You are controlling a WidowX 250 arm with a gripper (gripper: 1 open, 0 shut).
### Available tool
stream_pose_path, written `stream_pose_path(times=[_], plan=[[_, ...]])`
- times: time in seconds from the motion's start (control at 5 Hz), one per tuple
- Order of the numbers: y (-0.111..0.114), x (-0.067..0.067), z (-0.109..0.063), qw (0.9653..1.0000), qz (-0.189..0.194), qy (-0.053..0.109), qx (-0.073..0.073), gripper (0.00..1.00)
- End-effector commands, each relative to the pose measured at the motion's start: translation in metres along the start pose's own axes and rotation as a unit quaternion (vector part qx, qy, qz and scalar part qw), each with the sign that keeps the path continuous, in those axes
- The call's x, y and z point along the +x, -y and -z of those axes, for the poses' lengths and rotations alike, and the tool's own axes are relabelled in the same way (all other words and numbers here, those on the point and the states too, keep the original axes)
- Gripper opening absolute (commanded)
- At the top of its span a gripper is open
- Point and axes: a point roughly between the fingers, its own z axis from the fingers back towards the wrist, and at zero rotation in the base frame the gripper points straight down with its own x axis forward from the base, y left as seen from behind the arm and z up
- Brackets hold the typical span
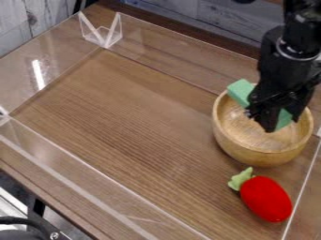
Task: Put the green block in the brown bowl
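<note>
Carrying the green block [243, 92] in the end effector [269, 116], pinched between the dark fingers over the brown bowl [238, 142]; pointing straight down, with the block jutting out to the left of the fingers above the far-left part of the rim.

Best done now by centring before letting go; shifting the block inward until its whole length hangs over the hollow and none of it over the thick wall; lowering close to the bowl's floor so as to avoid a bounce; spreading the fingers only then, and lifting straight up to keep from nudging the rim. Risk, as judged from here: one end of the bar catching on the rim and tipping out onto the counter [126, 112], or dragging the light bowl sideways; worth keeping clear of the red strawberry toy [265, 198] lying on the counter just in front of the bowl.

As for looks: a flat, matte, light-green bar, plain, only partly visible with the rest hidden behind the fingers; tilt hard to judge. A round, light tan wooden bowl with thick smooth walls, nothing visibly lying in it, standing near the right edge of the clear-walled counter area; likely to slide if pushed.
</note>
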Motion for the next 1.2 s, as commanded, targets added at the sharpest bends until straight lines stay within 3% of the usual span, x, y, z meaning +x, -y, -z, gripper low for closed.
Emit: stream_pose_path(times=[0.0,0.2,0.4,0.8,1.0], plan=[[0.001,-0.004,0.001,0.9997,0.013,0.01,-0.016,0.0],[0.0,-0.018,0.01,0.9996,0.026,0.01,-0.01,1.0],[-0.001,-0.028,0.01,0.9991,0.041,0.003,-0.009,1.0],[-0.009,-0.026,-0.002,1.0,-0.002,0.004,-0.006,1.0],[-0.01,-0.026,-0.002,1.0,-0.004,0.004,-0.005,1.0]])
